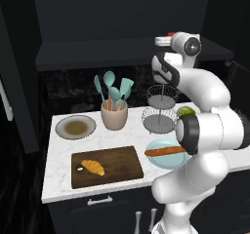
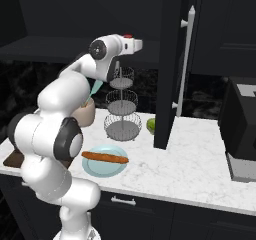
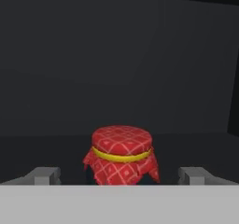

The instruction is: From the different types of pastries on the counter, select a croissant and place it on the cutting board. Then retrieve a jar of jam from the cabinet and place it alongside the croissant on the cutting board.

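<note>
From the left base view, the croissant [image 1: 93,167] lies on the cutting board [image 1: 119,172], near the board's left end and just beside its small pale hole. The board rests on the counter [image 1: 61,172] at the front. Behind it stand a grey plate [image 1: 75,127] and a beige cup [image 1: 114,116] of teal utensils. To the right a long thin stick pastry [image 1: 163,151] lies across a light blue plate [image 1: 158,161], with a tiered wire stand [image 1: 160,112] behind it and something green [image 1: 185,111] beside that. The arm reaches up to the dark shelf of the cabinet [image 1: 97,52], where a speck of red shows by the hand; it is too small to say more.

From the right base view, the arm bends up and forward to the shelf level, with a small red spot at the top of the hand. The stick pastry [image 2: 105,157] on the blue plate [image 2: 102,168] sits near the counter's front edge, and the wire stand [image 2: 121,106] rises behind. An open cabinet door [image 2: 170,64] stands to the right.

In the hand view, the jar of jam [image 3: 122,156] with its red patterned cloth top and yellow band stands on the dark shelf, between the two fingertips [image 3: 45,175] of the gripper [image 3: 120,177]. The tips are spread wide, well apart from the jar on either side, gripping nothing.
</note>
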Controlling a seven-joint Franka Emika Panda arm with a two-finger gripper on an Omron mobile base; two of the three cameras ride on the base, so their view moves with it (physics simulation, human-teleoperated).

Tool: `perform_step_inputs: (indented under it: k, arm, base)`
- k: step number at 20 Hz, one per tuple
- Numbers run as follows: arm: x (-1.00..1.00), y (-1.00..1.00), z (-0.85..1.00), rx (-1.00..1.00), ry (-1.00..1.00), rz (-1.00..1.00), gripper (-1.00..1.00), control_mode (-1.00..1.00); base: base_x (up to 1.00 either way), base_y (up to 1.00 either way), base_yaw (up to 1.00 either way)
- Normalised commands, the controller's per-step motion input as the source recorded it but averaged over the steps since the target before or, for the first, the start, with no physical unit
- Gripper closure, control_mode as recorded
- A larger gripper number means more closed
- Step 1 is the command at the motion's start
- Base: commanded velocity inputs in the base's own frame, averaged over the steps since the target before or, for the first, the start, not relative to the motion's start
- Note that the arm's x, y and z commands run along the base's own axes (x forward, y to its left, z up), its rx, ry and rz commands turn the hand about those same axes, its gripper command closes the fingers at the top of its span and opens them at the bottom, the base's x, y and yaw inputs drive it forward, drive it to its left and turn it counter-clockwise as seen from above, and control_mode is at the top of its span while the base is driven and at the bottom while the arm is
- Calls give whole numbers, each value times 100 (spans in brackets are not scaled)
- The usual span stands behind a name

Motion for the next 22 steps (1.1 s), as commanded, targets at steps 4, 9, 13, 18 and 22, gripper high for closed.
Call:
perform_step_inputs:
  k: [4, 9, 13, 18, 22]
  arm:
    - [23, -9, -3, 0, 0, 0, -100, -100]
    - [21, -7, -6, 0, 0, 0, -100, -100]
    - [8, -2, -8, 0, 0, 0, 100, -100]
    - [0, 0, -1, 0, 0, 0, 100, -100]
    - [-50, 0, 0, 1, 0, 0, 100, -100]
  base:
    - [0, 0, 0]
    - [0, 0, 0]
    - [0, 0, 0]
    - [0, 0, 0]
    - [0, 0, 0]
